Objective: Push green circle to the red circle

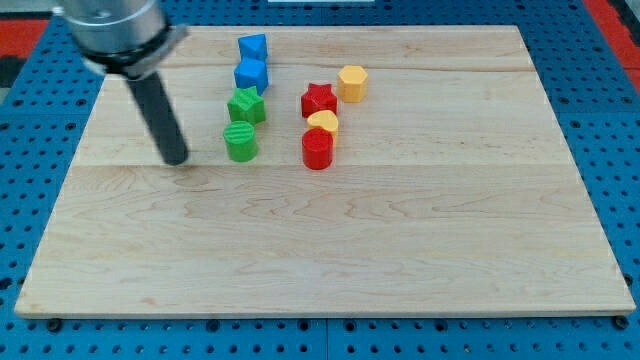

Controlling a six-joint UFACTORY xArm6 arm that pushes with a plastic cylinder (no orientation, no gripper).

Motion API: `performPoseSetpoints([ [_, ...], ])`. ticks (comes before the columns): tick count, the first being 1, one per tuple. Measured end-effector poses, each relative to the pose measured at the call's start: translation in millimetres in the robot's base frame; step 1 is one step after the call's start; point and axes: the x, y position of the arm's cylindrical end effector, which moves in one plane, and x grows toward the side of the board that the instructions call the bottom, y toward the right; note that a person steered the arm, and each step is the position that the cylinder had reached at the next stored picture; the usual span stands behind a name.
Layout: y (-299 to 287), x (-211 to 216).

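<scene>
No jaws, only my tip (176, 160) sitting at 9 o'clock of green circle (240, 142); risking off-centre shove sliding it past red circle (317, 149).

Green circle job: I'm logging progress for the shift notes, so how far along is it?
Nothing looks done yet: the green circle sits apart from the red circle, with bare board between them. In hand: my tip stands just to the view's left of the green circle, not visibly touching it, lined up for a push. Left: slide it toward the view's right until it reaches the red circle.
</scene>
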Motion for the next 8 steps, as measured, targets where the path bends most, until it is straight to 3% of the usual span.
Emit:
performPoseSetpoints([
  [1,24.3,-9.3],
  [3,-1.8,-39.8],
  [6,21.7,-9.2],
  [8,21.8,-28.6],
])
